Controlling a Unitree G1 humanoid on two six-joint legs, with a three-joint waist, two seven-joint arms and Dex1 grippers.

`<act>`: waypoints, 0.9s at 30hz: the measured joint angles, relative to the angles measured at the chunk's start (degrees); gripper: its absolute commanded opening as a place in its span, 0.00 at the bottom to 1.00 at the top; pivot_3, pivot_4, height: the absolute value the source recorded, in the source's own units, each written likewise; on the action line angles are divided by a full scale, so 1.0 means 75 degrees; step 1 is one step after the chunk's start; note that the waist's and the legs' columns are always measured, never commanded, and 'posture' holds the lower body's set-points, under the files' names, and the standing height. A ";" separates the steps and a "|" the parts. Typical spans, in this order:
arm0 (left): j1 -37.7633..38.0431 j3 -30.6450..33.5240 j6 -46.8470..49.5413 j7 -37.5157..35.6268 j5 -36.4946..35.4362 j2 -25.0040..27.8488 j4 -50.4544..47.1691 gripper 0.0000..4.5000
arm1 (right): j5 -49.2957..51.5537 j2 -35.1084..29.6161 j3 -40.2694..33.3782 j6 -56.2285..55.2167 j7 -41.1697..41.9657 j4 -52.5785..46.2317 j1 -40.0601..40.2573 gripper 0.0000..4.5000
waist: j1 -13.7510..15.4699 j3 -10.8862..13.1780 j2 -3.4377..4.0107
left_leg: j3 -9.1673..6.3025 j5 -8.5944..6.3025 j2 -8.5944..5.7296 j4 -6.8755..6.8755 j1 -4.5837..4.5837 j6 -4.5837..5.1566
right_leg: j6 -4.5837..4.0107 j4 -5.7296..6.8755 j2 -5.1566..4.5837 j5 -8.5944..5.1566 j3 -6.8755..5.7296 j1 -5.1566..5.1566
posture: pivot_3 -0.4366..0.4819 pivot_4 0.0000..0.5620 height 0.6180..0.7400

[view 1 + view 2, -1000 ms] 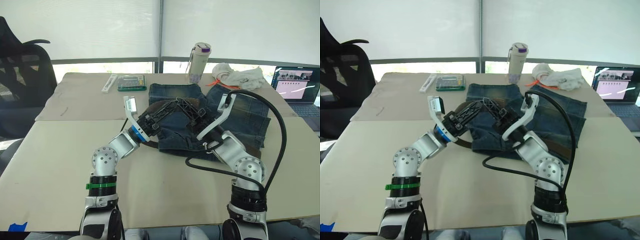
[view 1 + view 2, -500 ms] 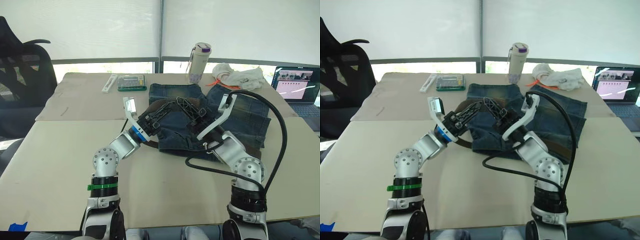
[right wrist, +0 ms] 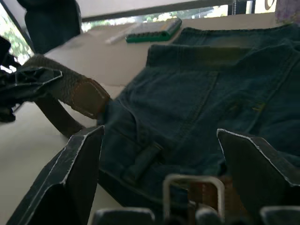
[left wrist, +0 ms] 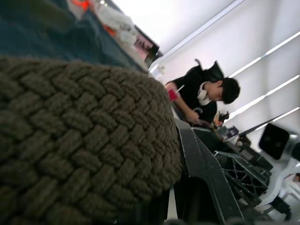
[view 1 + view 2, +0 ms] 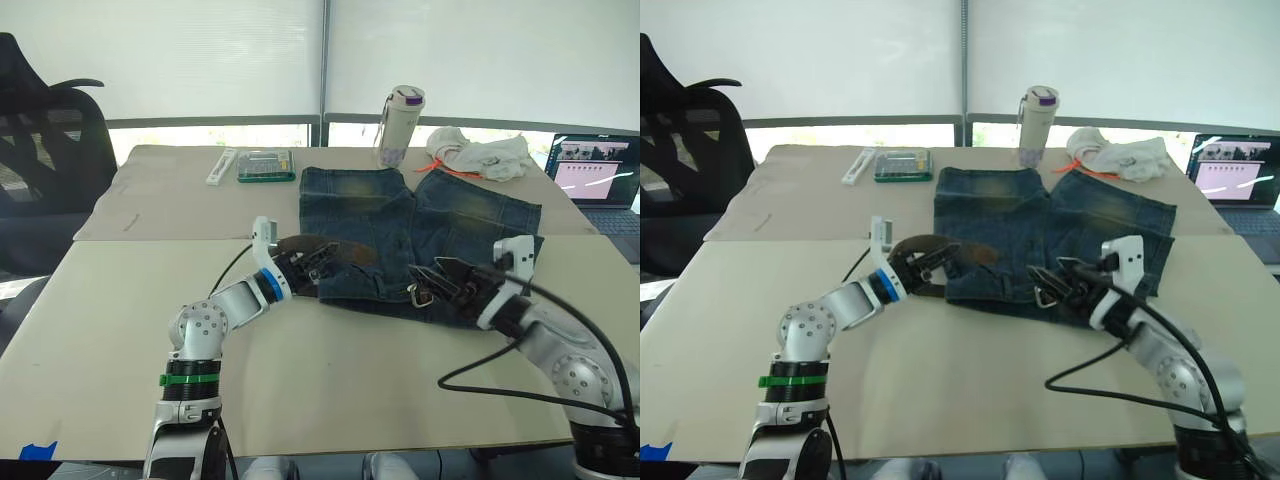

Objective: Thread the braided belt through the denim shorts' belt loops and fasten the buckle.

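A beige desk (image 5: 120,290) is stretching across the room, made of two tops meeting at a seam. Along its far edge a white tumbler with a purple lid (image 5: 398,125) is standing upright. Just beside it, to the right, a crumpled white cloth (image 5: 480,155) is lying in a heap with something orange (image 5: 432,165) poking out beneath it. Further left, a green-edged flat case (image 5: 264,165) is resting next to a slim white object (image 5: 220,166). A laptop (image 5: 595,180) is sitting open at the far right, its screen glowing. A black office chair (image 5: 45,160) is waiting off the desk's left corner. A person in black (image 4: 204,93) is bending over something in the background of the left wrist view.
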 measured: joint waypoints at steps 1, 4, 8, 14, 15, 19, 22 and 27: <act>0.0000 -0.0062 0.0046 0.0139 0.0070 -0.0079 0.0000 0.00 | -0.0197 -0.0079 0.0088 -0.0131 0.0161 -0.0001 0.0004 0.95 | 0.0004 0.0000 0.0000 | 0.0000 0.0000 0.0001 0.0000 0.0003 0.0000 | 0.0000 -0.0004 0.0000 0.0000 0.0003 0.0001 | 0.48 0.27 0.97; -0.0006 -0.0141 0.0076 0.0690 0.0432 -0.0341 0.0064 0.00 | -0.0570 -0.0353 0.0312 -0.0285 0.0615 -0.0096 0.0059 0.95 | 0.0052 0.0001 -0.0003 | -0.0002 0.0000 0.0001 0.0001 0.0003 0.0000 | 0.0000 -0.0013 -0.0001 0.0000 0.0003 0.0002 | 0.48 0.27 0.97; -0.0008 -0.0160 0.0265 0.1102 0.0677 -0.0488 0.0162 0.00 | -0.0792 -0.0290 0.0428 -0.0473 0.0804 -0.0313 0.0038 0.95 | 0.0090 0.0002 -0.0003 | -0.0002 0.0000 0.0000 0.0007 0.0002 -0.0001 | 0.0000 -0.0013 -0.0003 0.0000 0.0002 0.0003 | 0.48 0.27 0.97; -0.0014 0.0046 0.0574 0.2048 0.0954 -0.0817 0.0172 0.00 | -0.1009 -0.0297 0.0429 -0.0476 0.0867 -0.0316 -0.0002 0.95 | 0.0127 0.0003 -0.0005 | -0.0007 -0.0002 -0.0001 0.0016 0.0000 0.0003 | -0.0001 -0.0012 -0.0007 0.0000 0.0001 0.0006 | 0.48 0.27 0.97; -0.0029 0.0073 0.0596 0.2204 0.0996 -0.0877 0.0172 0.00 | -0.1016 -0.0297 0.0429 -0.0476 0.0882 -0.0319 -0.0001 0.95 | 0.0126 0.0003 -0.0005 | -0.0007 -0.0002 -0.0001 0.0016 0.0000 0.0003 | -0.0001 -0.0011 -0.0007 0.0001 0.0001 0.0006 | 0.48 0.27 0.97; -0.0178 0.0178 0.0673 0.2599 0.1108 -0.1290 0.0175 0.00 | -0.1018 -0.0296 0.0429 -0.0472 0.0906 -0.0391 -0.0001 0.95 | 0.0137 0.0003 -0.0006 | -0.0007 -0.0002 -0.0001 0.0018 0.0000 0.0003 | -0.0001 -0.0011 -0.0007 0.0001 -0.0001 0.0006 | 0.48 0.27 0.97; -0.0290 0.0260 0.0687 0.2801 0.1114 -0.1605 0.0230 0.00 | -0.1036 -0.0295 0.0443 -0.0472 0.0927 -0.0449 -0.0002 0.95 | 0.0154 0.0004 -0.0007 | -0.0008 -0.0003 -0.0002 0.0021 -0.0001 0.0006 | -0.0001 -0.0011 -0.0007 0.0001 -0.0001 0.0007 | 0.48 0.27 0.97; -0.0428 0.0203 0.0802 0.3064 0.1289 -0.1893 0.0323 0.00 | -0.1079 -0.0227 0.0465 -0.0472 0.0887 -0.0456 -0.0021 0.95 | 0.0162 0.0004 -0.0008 | -0.0008 -0.0005 -0.0001 0.0024 -0.0001 0.0008 | -0.0001 -0.0010 -0.0006 0.0001 -0.0001 0.0006 | 0.48 0.27 0.97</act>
